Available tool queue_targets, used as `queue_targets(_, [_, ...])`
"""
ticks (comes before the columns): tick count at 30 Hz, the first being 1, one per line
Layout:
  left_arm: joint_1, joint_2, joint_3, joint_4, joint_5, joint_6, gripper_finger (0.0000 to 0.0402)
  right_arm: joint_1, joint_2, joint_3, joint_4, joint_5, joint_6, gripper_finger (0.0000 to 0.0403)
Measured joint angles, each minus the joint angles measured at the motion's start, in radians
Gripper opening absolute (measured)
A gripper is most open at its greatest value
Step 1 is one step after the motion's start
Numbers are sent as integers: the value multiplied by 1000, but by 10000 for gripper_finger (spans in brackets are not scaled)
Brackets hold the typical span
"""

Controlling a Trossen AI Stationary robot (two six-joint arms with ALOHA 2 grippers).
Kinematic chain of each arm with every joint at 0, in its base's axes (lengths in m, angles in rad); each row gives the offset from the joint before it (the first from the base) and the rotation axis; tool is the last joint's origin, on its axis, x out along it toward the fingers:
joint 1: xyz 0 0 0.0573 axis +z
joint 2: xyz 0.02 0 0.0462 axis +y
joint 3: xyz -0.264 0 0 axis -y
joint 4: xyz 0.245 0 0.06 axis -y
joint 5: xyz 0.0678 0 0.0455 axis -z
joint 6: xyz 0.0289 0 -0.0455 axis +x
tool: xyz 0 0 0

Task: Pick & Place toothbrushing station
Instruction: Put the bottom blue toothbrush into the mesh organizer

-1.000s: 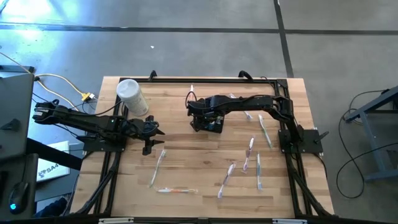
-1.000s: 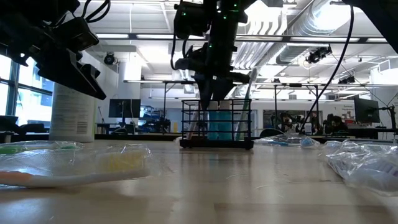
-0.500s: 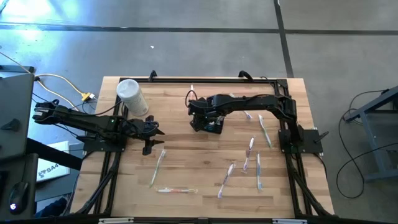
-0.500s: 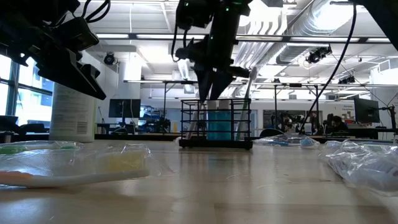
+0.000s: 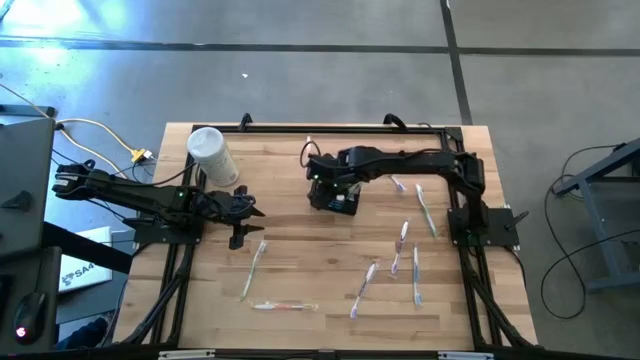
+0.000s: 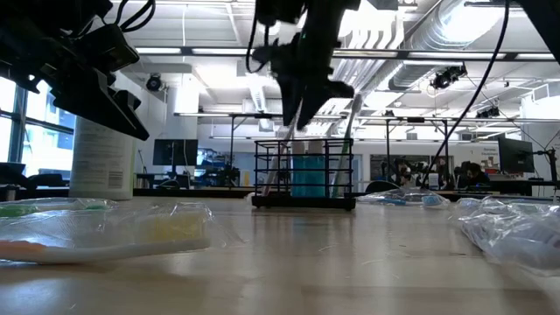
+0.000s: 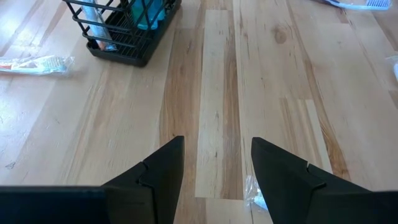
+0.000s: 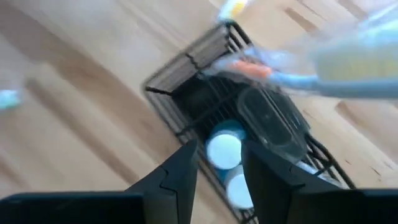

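The toothbrushing station, a black wire-mesh caddy (image 5: 336, 200), stands on its base on the wooden table, as the low view (image 6: 304, 173) shows. It holds a blue tube with a white cap (image 8: 224, 149), and wrapped toothbrushes stick up out of it (image 6: 353, 118). My right gripper (image 8: 219, 174) hangs open and empty just above the caddy's top (image 6: 302, 96), fingers pointing down. My left gripper (image 7: 216, 162) is open and empty over bare wood at the table's left (image 5: 250, 212).
A white cylindrical container (image 5: 212, 155) stands at the far left. Several wrapped toothbrushes lie loose on the table, near left (image 5: 255, 265), near middle (image 5: 365, 285) and right (image 5: 425, 210). One more lies beside the caddy (image 7: 34, 63).
My right gripper has risen straight up from the caddy's top and now stands clear above it. The caddy and what is in it have stayed in place.
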Motion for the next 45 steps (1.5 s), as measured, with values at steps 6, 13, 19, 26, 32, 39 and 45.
queue_targets(6, [0,0,0,7,0,0,187,8,-98,0,-1,2,0,118])
queue_targets(13, [0,0,0,2,0,-14,187,78,-246,1,-2,-29,1,118])
queue_targets(19, [0,0,0,5,39,-30,187,223,-324,1,-206,-215,106,98])
queue_targets(26, [-1,2,0,13,83,-103,187,466,-321,-9,-391,-99,345,84])
queue_targets(32, [-1,2,0,46,83,-169,187,615,-316,-99,-542,2,620,99])
queue_targets(39, [0,2,0,88,83,-168,187,727,-325,-229,-530,13,819,153])
queue_targets(45, [0,2,0,88,80,-158,187,754,-325,-334,-478,7,851,221])
